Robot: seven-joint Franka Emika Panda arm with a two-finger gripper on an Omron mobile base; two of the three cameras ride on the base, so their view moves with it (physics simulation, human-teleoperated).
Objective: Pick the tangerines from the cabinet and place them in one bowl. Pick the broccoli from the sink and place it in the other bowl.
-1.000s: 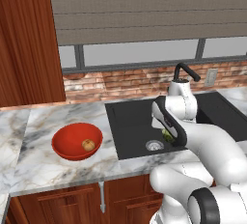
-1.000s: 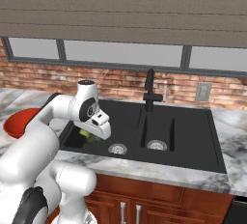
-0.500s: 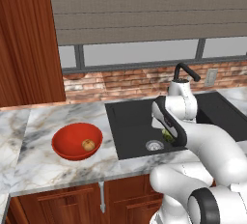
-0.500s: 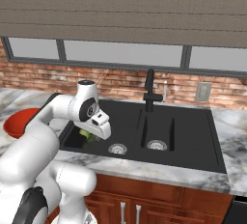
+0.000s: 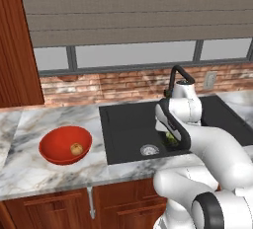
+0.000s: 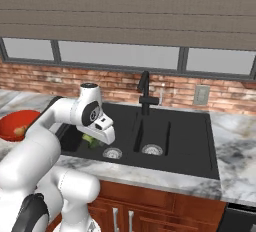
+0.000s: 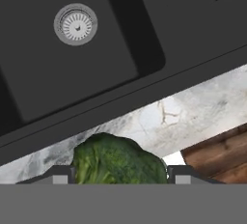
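My gripper is shut on the broccoli, a lumpy green clump between the two fingertips. It hangs high over the front edge of the black sink, clear of its left basin, and the gripper and broccoli sit close under the white hand. The red bowl stands on the marble counter left of the sink with one tangerine inside. From the right, the bowl and tangerine appear at the far left. The cabinet's reddish-brown side rises at the left. The other bowl is out of view.
A black faucet stands behind the divider between the two basins, each with a silver drain. A brick backsplash and window run behind. Wooden drawer fronts lie below the marble counter edge.
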